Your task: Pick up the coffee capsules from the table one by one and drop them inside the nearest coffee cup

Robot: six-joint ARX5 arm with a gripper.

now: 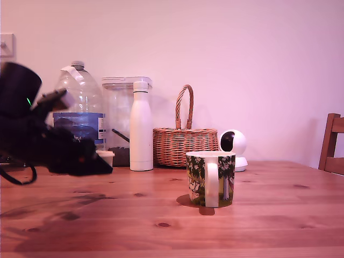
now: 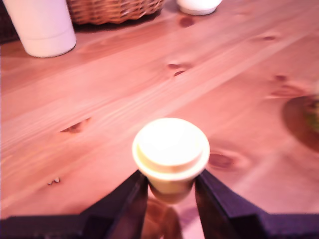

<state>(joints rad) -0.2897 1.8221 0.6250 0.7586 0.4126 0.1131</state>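
Your pincer grips one coffee capsule by its tapered body, lifted above the table and well apart from the coffee cup; carrying it over and dropping it in remains.

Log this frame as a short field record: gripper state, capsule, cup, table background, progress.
gripper: shut on the coffee capsule, one finger on each side of its tapered body
coffee capsule: cream, rim up, held above the table
coffee cup: upright, handle toward the camera, on the exterior view's right of the arm; inside not visible
background: white bottle, wicker basket, water jug, small white camera
progress: capsule gripped, not yet over the cup
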